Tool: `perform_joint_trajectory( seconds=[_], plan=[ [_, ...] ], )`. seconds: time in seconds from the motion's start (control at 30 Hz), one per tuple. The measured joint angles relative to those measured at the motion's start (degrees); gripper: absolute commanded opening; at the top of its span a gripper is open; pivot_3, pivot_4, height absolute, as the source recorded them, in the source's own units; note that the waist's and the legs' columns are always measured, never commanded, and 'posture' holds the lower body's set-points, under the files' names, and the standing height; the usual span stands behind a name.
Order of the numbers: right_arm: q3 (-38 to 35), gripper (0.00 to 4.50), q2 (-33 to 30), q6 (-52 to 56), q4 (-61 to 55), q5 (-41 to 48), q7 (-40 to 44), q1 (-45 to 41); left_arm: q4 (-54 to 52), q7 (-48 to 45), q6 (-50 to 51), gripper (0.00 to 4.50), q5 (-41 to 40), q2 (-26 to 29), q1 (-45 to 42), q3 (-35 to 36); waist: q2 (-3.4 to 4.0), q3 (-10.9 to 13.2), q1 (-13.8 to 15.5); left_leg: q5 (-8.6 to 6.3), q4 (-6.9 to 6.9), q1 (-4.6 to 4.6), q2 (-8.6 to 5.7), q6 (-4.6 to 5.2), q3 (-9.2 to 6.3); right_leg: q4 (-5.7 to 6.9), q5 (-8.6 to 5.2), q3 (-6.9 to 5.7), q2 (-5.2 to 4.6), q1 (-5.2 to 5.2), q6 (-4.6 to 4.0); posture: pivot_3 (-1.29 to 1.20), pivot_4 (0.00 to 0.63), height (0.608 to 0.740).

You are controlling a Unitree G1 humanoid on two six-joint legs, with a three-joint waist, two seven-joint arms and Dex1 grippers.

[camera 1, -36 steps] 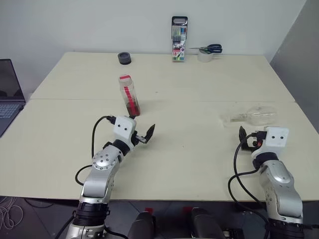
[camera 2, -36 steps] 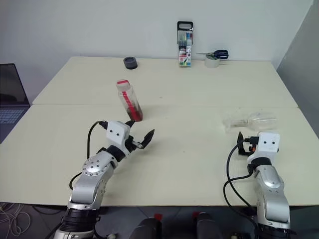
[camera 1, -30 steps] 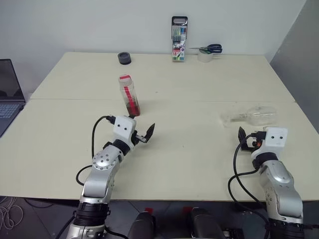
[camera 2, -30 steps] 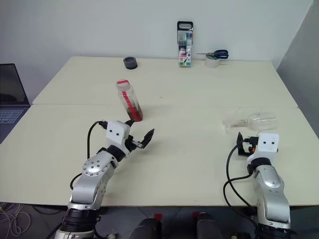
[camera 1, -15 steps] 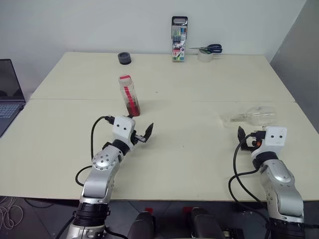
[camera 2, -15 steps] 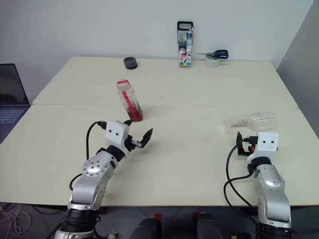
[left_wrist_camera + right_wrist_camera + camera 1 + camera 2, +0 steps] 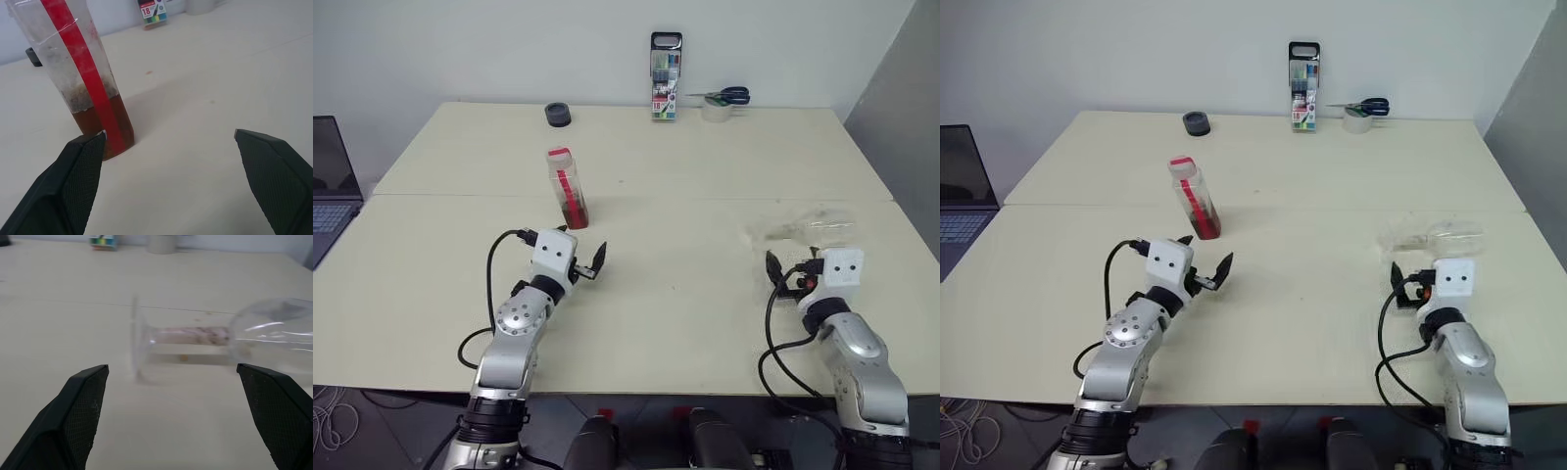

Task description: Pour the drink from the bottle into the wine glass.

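The bottle (image 7: 566, 186) stands upright left of the table's middle, clear with a whitish cap and a red label strip. The reddish-brown drink (image 7: 105, 129) fills only its bottom. My left gripper (image 7: 585, 253) is open just in front of it, a little to its right, and holds nothing. In the left wrist view, one finger (image 7: 80, 166) lines up with the bottle's base. The wine glass (image 7: 793, 229) lies on its side at the right, with its foot (image 7: 138, 350) pointing left and its bowl (image 7: 274, 333) right. My right gripper (image 7: 172, 365) is open and empty close in front of the stem.
Along the far edge of the table (image 7: 685, 294) are a marker case (image 7: 666, 76), scissors (image 7: 724, 95) on a tape roll (image 7: 715, 111), and a small black round object (image 7: 558, 115). A laptop (image 7: 328, 186) sits at the left edge. A seam crosses the table behind the bottle.
My right gripper has swung left, from facing the glass's bowl side to facing its stem and foot. My left gripper has shifted slightly to the left. Bottle and glass have not moved.
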Motion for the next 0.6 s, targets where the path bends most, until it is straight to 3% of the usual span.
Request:
perform_joint_trajectory(
  seconds=[0.23, 0.6],
  plan=[
    [3.05, 4.5, -8.64, 7.55, -7.65, 10.75, 12.2, -6.82, 0.05, 3.15, 0.87, 4.48, -0.81, -1.13, -1.09, 1.91, -0.01, 0.0, 0.06, 0.0, 0.03, -0.01, 0.0, 0.0, -0.06, -0.03, 0.0, -0.06, 0.01, 0.04, 0.0, 0.0, 0.15, 0.74],
    [4.91, 4.5, -13.28, 14.32, -9.64, 15.95, 14.85, -12.07, 4.4, 11.12, 0.89, 4.48, 2.26, -4.26, -5.96, 2.57, -0.02, 0.0, 0.18, 0.0, 0.03, -0.1, -0.01, 0.0, -0.08, -0.16, 0.0, -0.09, -0.01, 0.04, 0.0, 0.0, 0.15, 0.74]
  ],
)
